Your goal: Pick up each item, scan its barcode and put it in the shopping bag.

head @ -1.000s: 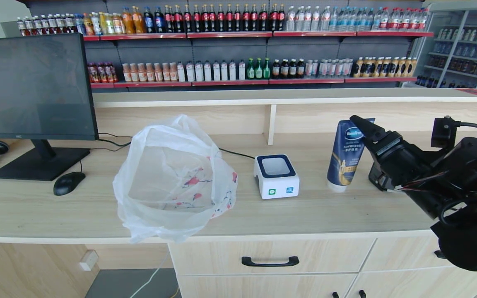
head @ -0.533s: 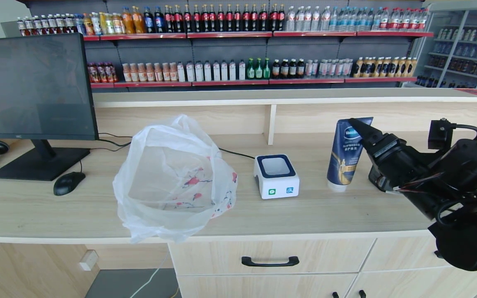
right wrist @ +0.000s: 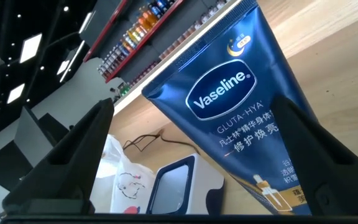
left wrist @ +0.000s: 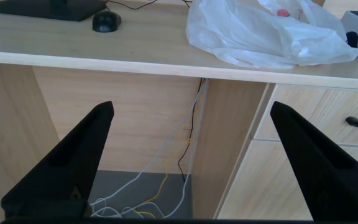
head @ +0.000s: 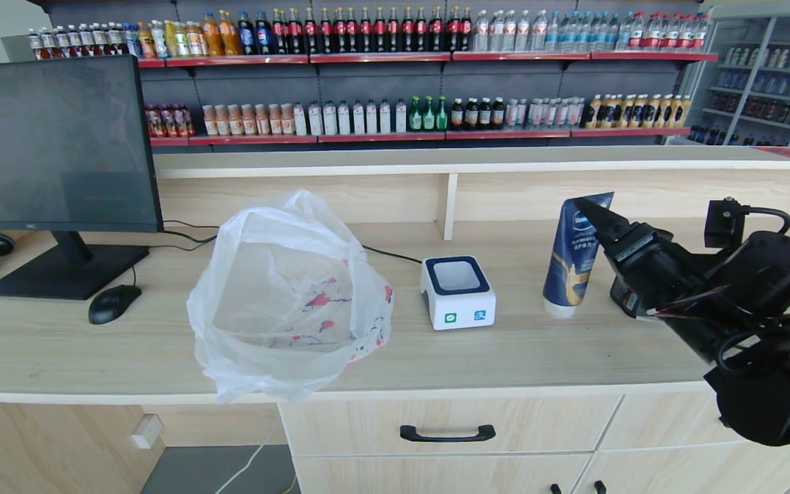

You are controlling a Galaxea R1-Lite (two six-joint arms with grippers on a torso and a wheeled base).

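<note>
- Right arm (head: 745, 302): glossy black, with bulky rounded joint housings.
- Boxy black camera (head: 721, 223) on its wrist, trailing a looping black cable (head: 772, 211).
- Thin red and white wires (head: 683, 303) along the wrist.
- Right claw (head: 594, 209) and left claw (left wrist: 191, 109): matte black, wedge-shaped fingers (left wrist: 67, 162) tapering to points.

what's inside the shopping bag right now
No item shows inside the shopping bag; red marks look like print on the plastic. Its crumpled lower folds could hide something small.
</note>
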